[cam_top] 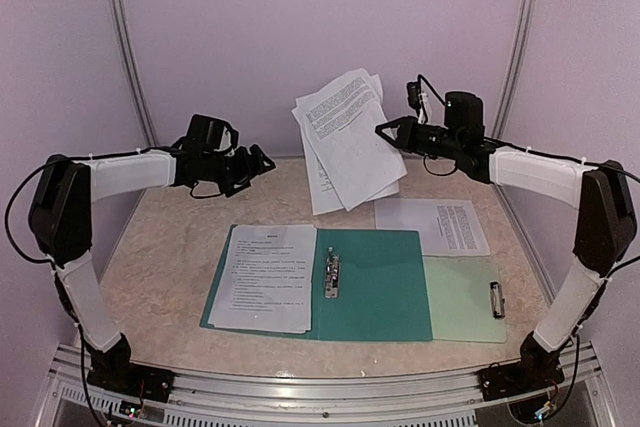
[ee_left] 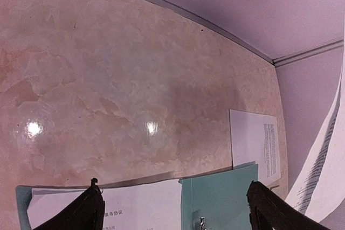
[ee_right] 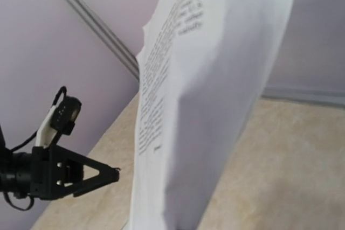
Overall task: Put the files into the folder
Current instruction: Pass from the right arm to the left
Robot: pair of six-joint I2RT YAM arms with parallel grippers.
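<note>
Open at the near table edge lies the folder, one sheet on it. The right gripper pinches the files in the air, probably by one edge only, so the fanned papers may slip out. The left gripper has its jaws apart and is empty.

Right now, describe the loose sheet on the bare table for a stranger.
Find the open teal folder, then look past its far right corner. The loose sheet lies flat on the bare table, unlike the filed sheet or the raised sheets.
</note>
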